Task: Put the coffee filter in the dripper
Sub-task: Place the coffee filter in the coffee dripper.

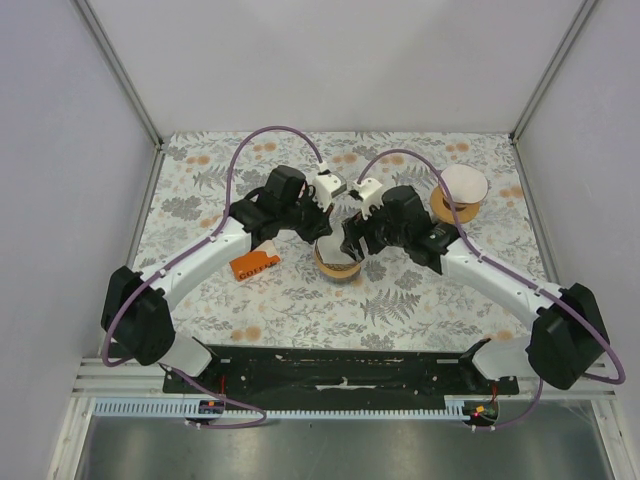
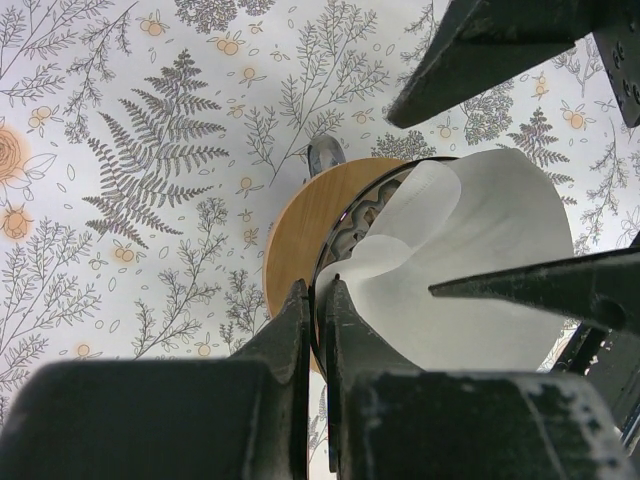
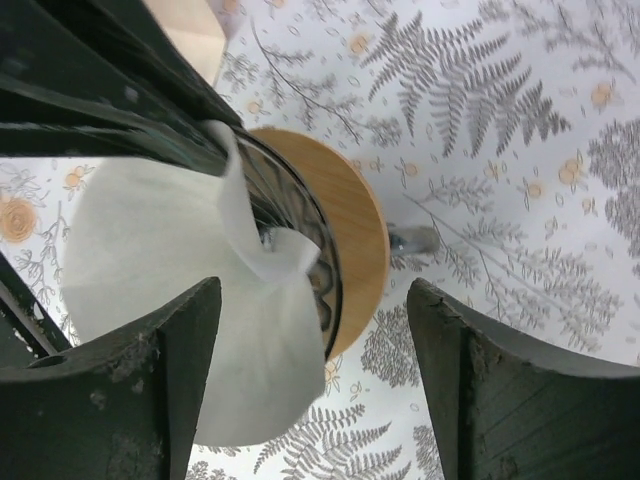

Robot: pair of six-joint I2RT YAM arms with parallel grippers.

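Your left jaws pinch the coffee filter (image 2: 480,270) at the rim of the dripper (image 2: 300,240); right jaws stand open. Seat its cone evenly.

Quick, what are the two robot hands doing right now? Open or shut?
Left gripper: jaws shut, pinching the edge of the coffee filter.
Right gripper: jaws open, holding nothing.

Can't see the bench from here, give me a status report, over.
Left gripper shut on coffee filter edge. Right gripper open, straddling dripper. Filter crumpled, partly in dripper. Nothing blocking.
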